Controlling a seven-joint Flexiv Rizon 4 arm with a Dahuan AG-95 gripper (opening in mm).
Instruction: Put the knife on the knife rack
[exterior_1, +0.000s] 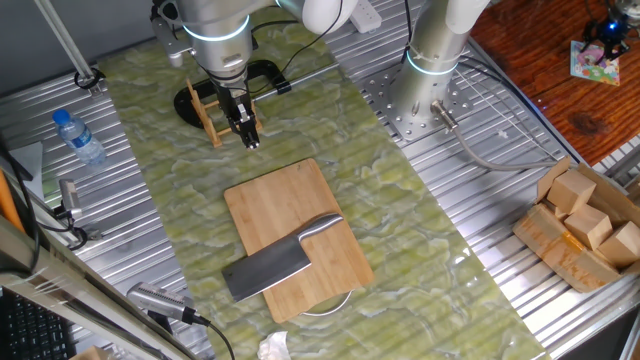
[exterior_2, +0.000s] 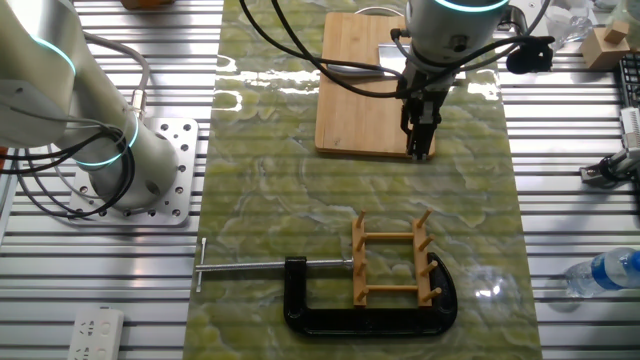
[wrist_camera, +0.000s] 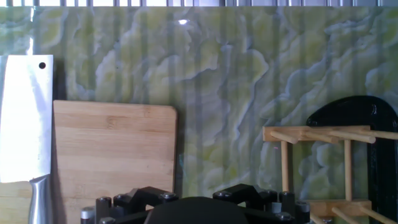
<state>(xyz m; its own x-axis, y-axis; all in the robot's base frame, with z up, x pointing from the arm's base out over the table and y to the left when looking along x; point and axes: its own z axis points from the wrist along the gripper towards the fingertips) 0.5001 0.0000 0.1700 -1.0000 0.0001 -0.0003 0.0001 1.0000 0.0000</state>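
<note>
The knife (exterior_1: 270, 271), a steel cleaver with a broad grey blade and a shiny handle (exterior_1: 322, 228), lies flat on the bamboo cutting board (exterior_1: 275, 200). In the hand view the knife (wrist_camera: 25, 118) runs along the board's left side. The knife rack (exterior_1: 205, 112), light-wood slats and dowels, stands on the green mat and is held in a black clamp (exterior_1: 262, 72). My gripper (exterior_1: 250, 142) hangs above the mat between the rack and the board's far edge. Its fingers are wide open and hold nothing. In the other fixed view the gripper (exterior_2: 420, 153) is over the board's near edge, and the knife rack (exterior_2: 392, 262) stands apart.
A plastic water bottle (exterior_1: 78, 137) lies left of the mat. A cardboard box of wooden blocks (exterior_1: 585, 225) sits at the right. A second arm's base (exterior_1: 435, 60) stands behind the mat. The clamp's screw bar (exterior_2: 245, 267) sticks out sideways.
</note>
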